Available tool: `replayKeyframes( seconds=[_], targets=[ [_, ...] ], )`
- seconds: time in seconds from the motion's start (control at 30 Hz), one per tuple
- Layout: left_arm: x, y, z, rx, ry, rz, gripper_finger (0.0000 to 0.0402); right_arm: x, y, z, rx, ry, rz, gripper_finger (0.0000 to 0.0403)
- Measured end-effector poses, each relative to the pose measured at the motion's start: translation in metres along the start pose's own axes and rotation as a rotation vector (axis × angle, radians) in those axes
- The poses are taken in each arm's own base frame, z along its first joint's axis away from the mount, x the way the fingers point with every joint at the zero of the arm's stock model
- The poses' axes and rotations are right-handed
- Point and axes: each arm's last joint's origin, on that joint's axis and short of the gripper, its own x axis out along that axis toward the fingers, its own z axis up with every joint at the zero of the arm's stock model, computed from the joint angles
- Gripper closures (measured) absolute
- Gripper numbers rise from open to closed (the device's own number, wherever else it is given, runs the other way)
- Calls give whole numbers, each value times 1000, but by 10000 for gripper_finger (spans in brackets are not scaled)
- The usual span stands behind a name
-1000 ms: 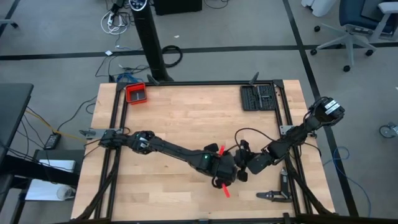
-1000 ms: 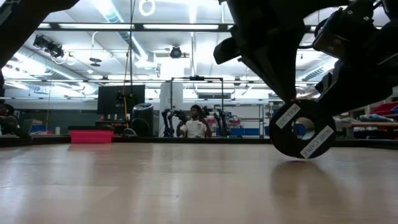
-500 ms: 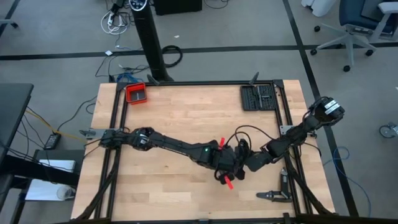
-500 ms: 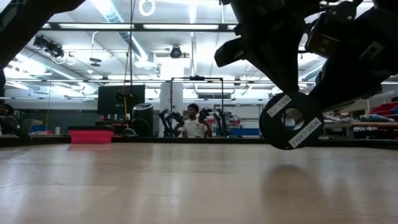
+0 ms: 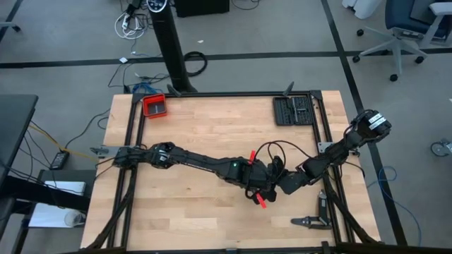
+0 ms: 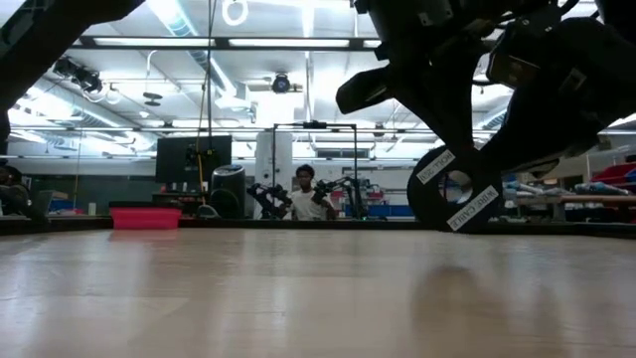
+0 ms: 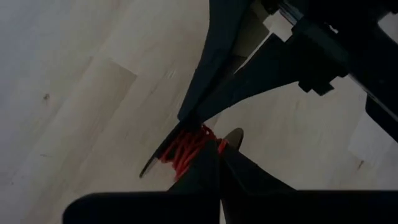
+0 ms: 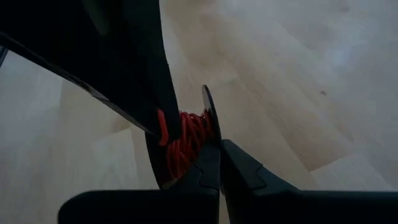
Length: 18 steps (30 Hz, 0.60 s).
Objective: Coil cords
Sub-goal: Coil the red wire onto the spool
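Item: red cord (image 8: 186, 140), wound on black spool (image 6: 452, 189) above table (image 5: 205, 134). My left tool (image 7: 219, 149): pinching the cord; right tool (image 8: 219, 149): pinching the spool.

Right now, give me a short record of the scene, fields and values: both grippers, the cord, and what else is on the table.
left gripper: shut on red cord, table's right-center
right gripper: shut on black spool's rim, facing the left one
red cord: wound on black spool, held above the wooden table
red tray: far left corner
black tool case: far right corner
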Motion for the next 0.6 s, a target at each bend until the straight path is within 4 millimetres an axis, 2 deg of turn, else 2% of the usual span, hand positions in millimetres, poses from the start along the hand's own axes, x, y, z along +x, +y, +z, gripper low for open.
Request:
replayKeyframes(
  seconds=[0.3, 0.6],
  targets=[
    [-31, -5, -1, 150, -130, 96, 401, -8, 1, 13, -52, -69, -2, 403],
    [-32, 0, 6, 328, -58, 12, 401, -12, 2, 14, -161, -53, 31, 403]
  ],
)
